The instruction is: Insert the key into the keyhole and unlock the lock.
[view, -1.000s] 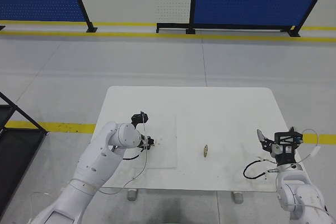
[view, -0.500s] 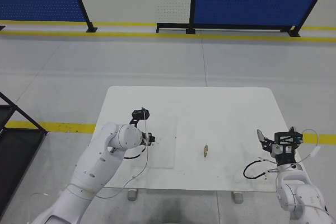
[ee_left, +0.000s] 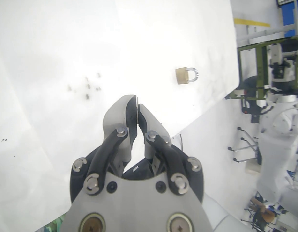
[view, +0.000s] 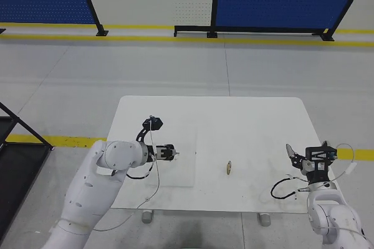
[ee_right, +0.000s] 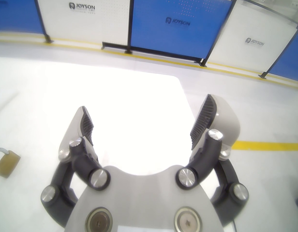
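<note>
**L claw pinched shut over the sheet, padlock lying apart**

White table (view: 255,118) stands on a grey floor w/ yellow lines (view: 50,141); blue and white fence panels (view: 280,12) close the room behind. On the table's L half lies a thin white sheet (view: 181,177), and some small dark specks (ee_left: 87,88) sit on it near the L claw.

Padlock (view: 229,166), brass body w/ silver shackle, lies on its narrow side on the bare table top between the two arms, near the front edge. It is well apart from both claws. Only the sheet's edge lies between the L claw and the padlock.

L gripper (ee_left: 138,100) is over the sheet, its pads pressed together and the tips turned toward the padlock. Whether the key sits between the pads I cannot tell. R gripper (ee_right: 145,107) hovers at the table's R edge, its fingers spread wide w/ nothing between them.

Vs. 1 s ago: the L arm has swung, the elbow went outward to the L and the forearm now lies more level across the table. The padlock and the R arm kept the same pos.
</note>
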You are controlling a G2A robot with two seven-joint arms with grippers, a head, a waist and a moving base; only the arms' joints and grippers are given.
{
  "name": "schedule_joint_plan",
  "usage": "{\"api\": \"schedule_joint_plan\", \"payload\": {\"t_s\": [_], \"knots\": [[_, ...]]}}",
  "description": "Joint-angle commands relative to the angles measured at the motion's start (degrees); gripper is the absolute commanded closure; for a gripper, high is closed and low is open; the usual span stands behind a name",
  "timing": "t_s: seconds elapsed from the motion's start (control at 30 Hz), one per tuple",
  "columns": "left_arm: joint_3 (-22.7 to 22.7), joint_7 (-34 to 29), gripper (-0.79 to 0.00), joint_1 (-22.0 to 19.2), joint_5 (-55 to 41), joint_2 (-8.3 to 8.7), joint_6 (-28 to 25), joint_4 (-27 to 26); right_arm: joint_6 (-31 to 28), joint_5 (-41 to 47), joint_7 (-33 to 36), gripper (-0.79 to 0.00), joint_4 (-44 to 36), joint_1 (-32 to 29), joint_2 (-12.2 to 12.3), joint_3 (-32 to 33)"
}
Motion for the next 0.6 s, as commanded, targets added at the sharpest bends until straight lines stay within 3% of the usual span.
{"api": "schedule_joint_plan", "payload": {"t_s": [0.0, 0.2, 0.57], "knots": [[-2.15, -0.47, 0.0, 1.13, -5.91, 0.17, -2.58, 1.06, 0.0, 0.0, 0.0, -0.785, 0.0, 0.0, 0.0, 0.0], [-6.93, -3.11, 0.0, 2.91, -19.67, 0.68, -9.02, 6.27, 0.0, 0.0, 0.0, -0.785, 0.0, 0.0, 0.0, 0.0], [-11.48, -11.67, 0.0, 2.08, -40.52, 1.6, -18.83, 16.01, 0.0, 0.0, 0.0, -0.785, 0.0, 0.0, 0.0, 0.0]]}}
